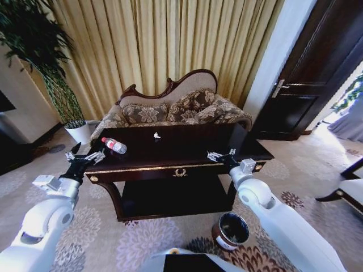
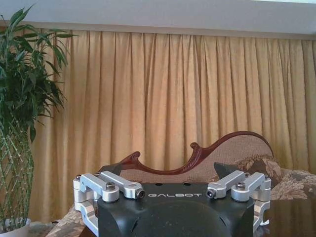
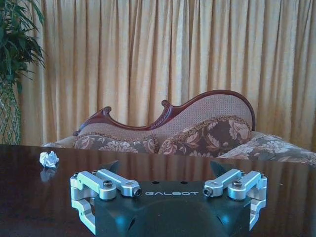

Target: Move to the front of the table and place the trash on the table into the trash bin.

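The bottle (image 1: 114, 145) lies on its side on the table (image 1: 187, 148), near the left corner, at about 10 o'clock from the middle of the top. Its cap end points to 10 o'clock. Its label is red but the words are too small to read. A small white crumpled scrap (image 1: 157, 135) sits near the back edge, at about 12 o'clock. In the right wrist view the scrap (image 3: 49, 159) looks like a little paper ball on the shiny dark top (image 3: 29, 197).

The trash bin (image 1: 231, 230) stands on the carpet (image 1: 142, 238) in front of the table, at about 5 o'clock from it. The right arm crosses just beside it. Its inside is dark and hard to see.

The left gripper (image 1: 86, 158) hovers by the left front corner of the table, just beside the bottle but not touching it. Its fingers are spread apart and hold nothing. The right gripper (image 1: 220, 155) hovers over the right front part of the table top. Its fingers are spread too, and empty. In both wrist views the fingers show at both sides of the gripper body.

Behind the table is a patterned sofa (image 1: 176, 110) with cushions, partly hidden by the table. Gold curtains (image 1: 164, 45) hang behind it. A green plant (image 1: 39, 56) in a white pot (image 1: 79, 132) stands at 9 o'clock. A dark door (image 1: 317, 73) is at 2 o'clock.
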You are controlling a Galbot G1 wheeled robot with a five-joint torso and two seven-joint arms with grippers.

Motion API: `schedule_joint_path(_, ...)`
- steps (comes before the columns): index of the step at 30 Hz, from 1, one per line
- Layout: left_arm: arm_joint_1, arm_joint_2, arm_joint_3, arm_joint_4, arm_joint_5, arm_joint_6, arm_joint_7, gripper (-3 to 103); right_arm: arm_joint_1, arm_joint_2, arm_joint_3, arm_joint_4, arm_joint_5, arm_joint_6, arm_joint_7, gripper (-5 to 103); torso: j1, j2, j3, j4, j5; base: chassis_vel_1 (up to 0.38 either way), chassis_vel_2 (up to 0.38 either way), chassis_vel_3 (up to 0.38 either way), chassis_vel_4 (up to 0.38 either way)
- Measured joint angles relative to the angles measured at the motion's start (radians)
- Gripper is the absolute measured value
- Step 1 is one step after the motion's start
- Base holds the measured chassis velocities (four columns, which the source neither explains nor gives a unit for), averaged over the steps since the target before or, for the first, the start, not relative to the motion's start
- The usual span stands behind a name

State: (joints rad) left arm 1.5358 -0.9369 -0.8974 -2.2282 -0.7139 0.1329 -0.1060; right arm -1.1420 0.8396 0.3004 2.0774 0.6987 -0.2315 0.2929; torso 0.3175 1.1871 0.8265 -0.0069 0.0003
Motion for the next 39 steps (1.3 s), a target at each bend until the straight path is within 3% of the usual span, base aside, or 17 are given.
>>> schedule_joint_path(25,0.002,-0.010,0.007,0.001,0.007,0.000,0.000,100,0.002,-0.009,-0.015,0.035,0.029,-0.006,-0.036,100,0.000,0.000,0.000,-0.0001,0.0000,-0.071,0.080,0.080,-0.080)
schedule_joint_path(32,0.002,-0.007,0.007,0.002,0.007,0.000,0.000,100,0.056,-0.082,-0.039,0.030,0.069,-0.015,-0.121,100,0.000,0.000,0.000,0.0000,-0.0002,0.000,0.000,0.000,0.000)
schedule_joint_path(39,0.011,-0.026,0.012,-0.008,0.012,0.012,-0.009,100,0.186,-0.141,-0.126,-0.067,0.195,-0.012,-0.220,100,0.000,0.000,0.000,-0.0001,0.0000,0.000,0.000,0.000,0.000)
